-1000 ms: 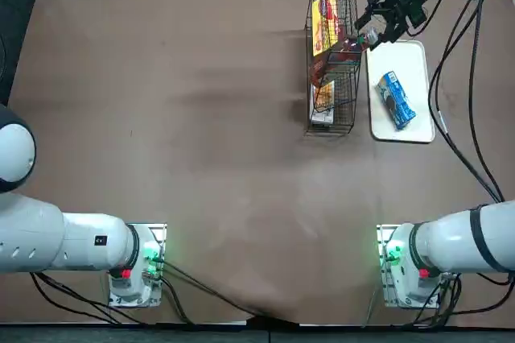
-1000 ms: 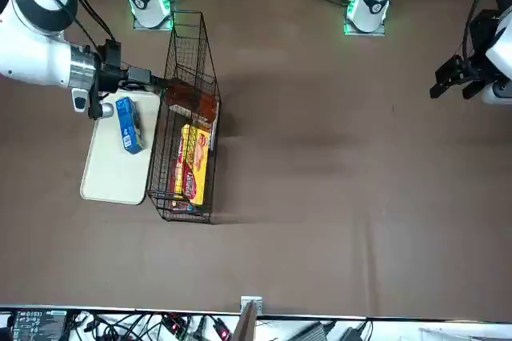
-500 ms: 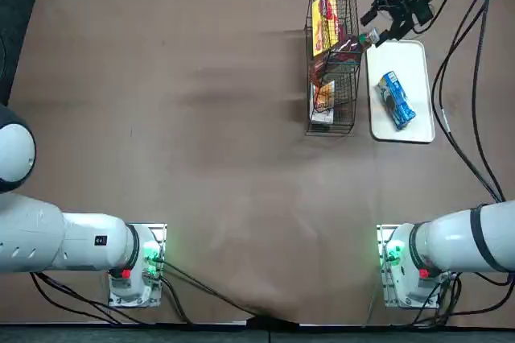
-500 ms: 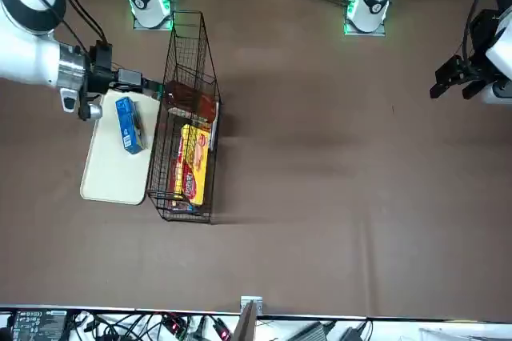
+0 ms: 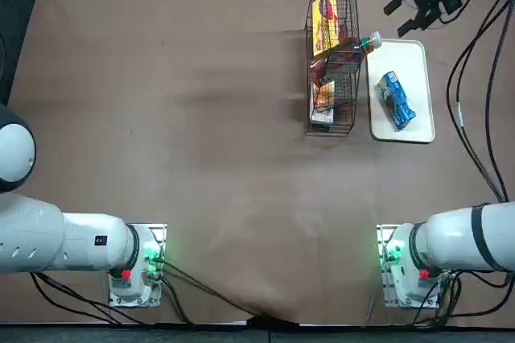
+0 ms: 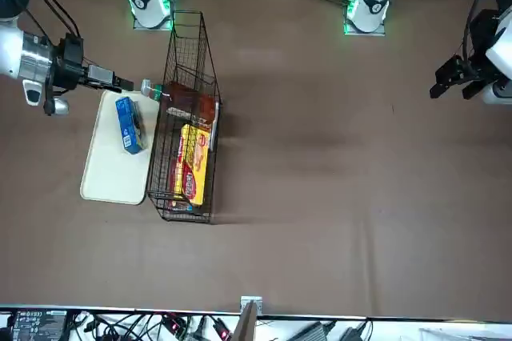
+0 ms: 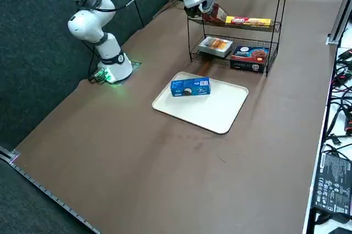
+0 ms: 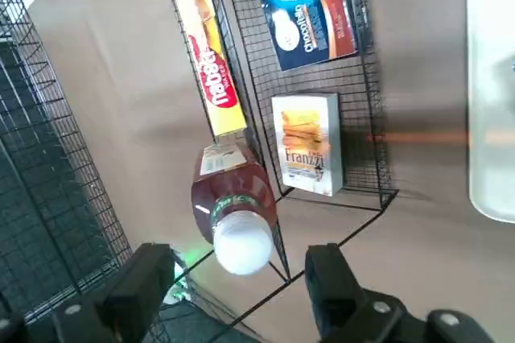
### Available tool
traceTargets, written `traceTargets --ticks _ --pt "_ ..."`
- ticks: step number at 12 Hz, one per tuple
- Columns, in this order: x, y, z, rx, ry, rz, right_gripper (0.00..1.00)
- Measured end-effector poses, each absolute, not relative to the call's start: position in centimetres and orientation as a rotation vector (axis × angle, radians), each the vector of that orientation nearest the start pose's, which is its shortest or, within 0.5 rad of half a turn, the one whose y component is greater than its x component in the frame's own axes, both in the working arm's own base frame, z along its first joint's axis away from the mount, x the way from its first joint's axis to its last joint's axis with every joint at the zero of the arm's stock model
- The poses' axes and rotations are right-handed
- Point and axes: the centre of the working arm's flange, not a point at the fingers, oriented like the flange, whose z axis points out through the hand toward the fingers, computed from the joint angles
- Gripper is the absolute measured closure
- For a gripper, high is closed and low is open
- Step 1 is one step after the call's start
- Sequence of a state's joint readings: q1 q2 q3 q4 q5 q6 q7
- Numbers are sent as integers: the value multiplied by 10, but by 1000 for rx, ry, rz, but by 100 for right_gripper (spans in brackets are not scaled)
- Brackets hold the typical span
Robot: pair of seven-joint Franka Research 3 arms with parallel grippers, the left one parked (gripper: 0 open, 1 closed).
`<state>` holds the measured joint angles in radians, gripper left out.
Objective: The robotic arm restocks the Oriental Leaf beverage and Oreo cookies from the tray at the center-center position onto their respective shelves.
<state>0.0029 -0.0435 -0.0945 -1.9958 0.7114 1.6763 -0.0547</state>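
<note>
The Oriental Leaf beverage [image 5: 351, 46] lies on its side on an upper tier of the black wire shelves [image 5: 331, 114], its white cap [image 6: 147, 87] poking out toward the tray. In the right wrist view the bottle [image 8: 232, 196] lies ahead of my two spread fingers [image 8: 143, 288], apart from both. My right gripper [image 5: 396, 19] hovers open and empty above the tray's far end, a short way back from the cap. The blue Oreo cookies [image 5: 396, 100] lie on the cream tray [image 5: 420, 121] beside the rack.
A long yellow packet [image 8: 208, 47] shares the bottle's tier. A Franzzi box [image 8: 306, 143] and a blue-and-red chocolate cookie box [image 8: 311, 8] lie on the bottom tier. My arm's black cables [image 5: 467, 77] hang to the right of the tray.
My right gripper has drawn back from the rack, past the tray's far end. The bottle stays on its tier; the Oreo packet has not moved.
</note>
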Motion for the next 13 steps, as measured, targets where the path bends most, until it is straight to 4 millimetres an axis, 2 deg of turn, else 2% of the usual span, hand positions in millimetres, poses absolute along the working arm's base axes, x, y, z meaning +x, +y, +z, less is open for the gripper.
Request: traceTargets --ticks 4,8,11,12,13 --pt "522 -4 479 -2455 280 268 0" --pt "520 -25 462 -2655 218 285 0" --pt "525 -41 434 -2811 64 295 0" --pt "527 -50 409 -2884 -32 287 0" --pt "526 -52 394 -2907 -69 274 0"
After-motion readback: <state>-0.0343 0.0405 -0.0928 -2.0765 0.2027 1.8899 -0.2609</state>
